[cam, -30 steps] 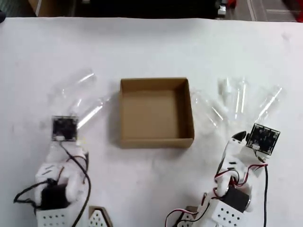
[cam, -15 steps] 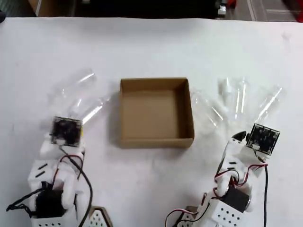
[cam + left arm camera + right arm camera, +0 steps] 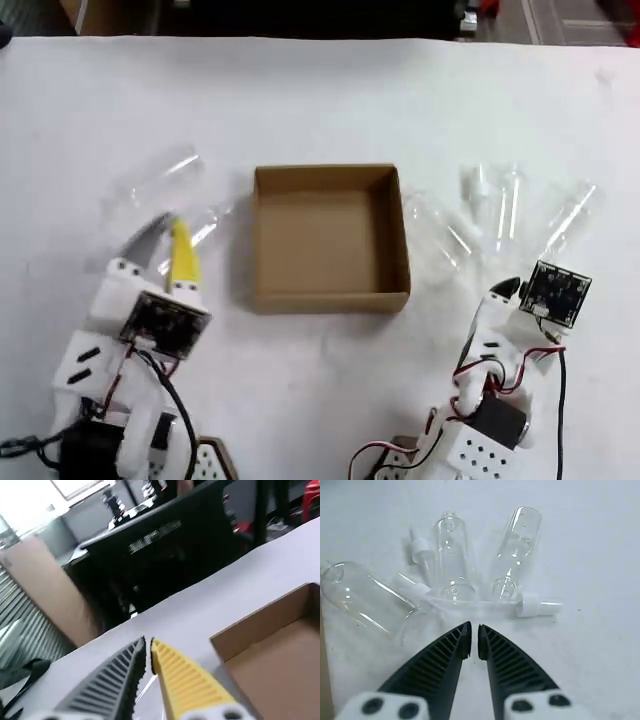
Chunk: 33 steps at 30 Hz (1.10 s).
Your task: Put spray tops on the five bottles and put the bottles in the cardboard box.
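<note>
The open, empty cardboard box (image 3: 325, 298) sits mid-table; its corner wall (image 3: 260, 625) shows in the left wrist view. Two clear bottles (image 3: 165, 175) (image 3: 200, 232) lie left of it. My left gripper (image 3: 172, 228) (image 3: 148, 644), one finger grey and one yellow, is shut and empty, raised over the nearer bottle. Right of the box lie three clear bottles (image 3: 440, 232) (image 3: 510, 205) (image 3: 575, 215), also seen as bottles (image 3: 365, 597) (image 3: 452, 555) (image 3: 515, 545), among loose white spray tops (image 3: 420, 550) (image 3: 535, 604). My right gripper (image 3: 508, 287) (image 3: 473, 626) is shut and empty just short of them.
The white table (image 3: 320, 100) stretches bare behind the box. Both arm bases (image 3: 110, 440) (image 3: 480, 430) stand at the near edge. A dark chair (image 3: 165, 545) and room clutter lie beyond the far edge.
The left arm has drawn its wrist back toward the near edge and tilted up, so its fingers now point forward over the left bottles. The right arm has not moved.
</note>
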### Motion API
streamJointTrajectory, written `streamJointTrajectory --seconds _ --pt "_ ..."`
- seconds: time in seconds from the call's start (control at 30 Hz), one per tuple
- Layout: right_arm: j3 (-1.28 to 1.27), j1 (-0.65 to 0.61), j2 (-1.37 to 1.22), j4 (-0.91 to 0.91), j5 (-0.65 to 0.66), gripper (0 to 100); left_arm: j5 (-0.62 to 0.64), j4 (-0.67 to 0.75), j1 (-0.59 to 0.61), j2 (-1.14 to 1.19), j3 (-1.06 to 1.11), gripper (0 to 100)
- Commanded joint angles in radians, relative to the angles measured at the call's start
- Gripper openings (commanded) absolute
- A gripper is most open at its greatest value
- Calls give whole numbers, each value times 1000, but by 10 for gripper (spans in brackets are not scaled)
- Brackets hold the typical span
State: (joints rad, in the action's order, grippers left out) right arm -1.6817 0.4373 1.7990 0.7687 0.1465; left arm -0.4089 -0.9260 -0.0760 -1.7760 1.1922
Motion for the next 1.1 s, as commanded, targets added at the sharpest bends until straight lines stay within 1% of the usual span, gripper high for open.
streamJointTrajectory --seconds 0.0,0.13,0.23,0.3,0.4,0.5,0.6,0.87,0.97,1.07 --pt "-9 5 7 -15 9 15 -17 32 -71 297 -209 24" --pt "-9 5 7 -15 9 15 -11 38 -77 690 -385 24" --pt "-9 5 7 -15 9 15 81 41 -71 946 -480 24" --pt "-9 5 7 -15 9 15 155 37 -67 1066 -508 24" --pt "-9 5 7 -13 9 15 210 54 -53 1159 -497 24" --pt "-9 4 7 -15 9 15 235 100 -53 1182 -451 24" --pt "-9 4 7 -15 9 15 250 178 -53 1164 -361 24" --pt "-9 4 7 -15 9 15 250 482 -51 1007 -84 24" --pt "-9 4 7 -15 9 15 255 509 -51 923 -34 24" --pt "-9 -5 7 -21 9 15 299 486 -47 869 -26 24"
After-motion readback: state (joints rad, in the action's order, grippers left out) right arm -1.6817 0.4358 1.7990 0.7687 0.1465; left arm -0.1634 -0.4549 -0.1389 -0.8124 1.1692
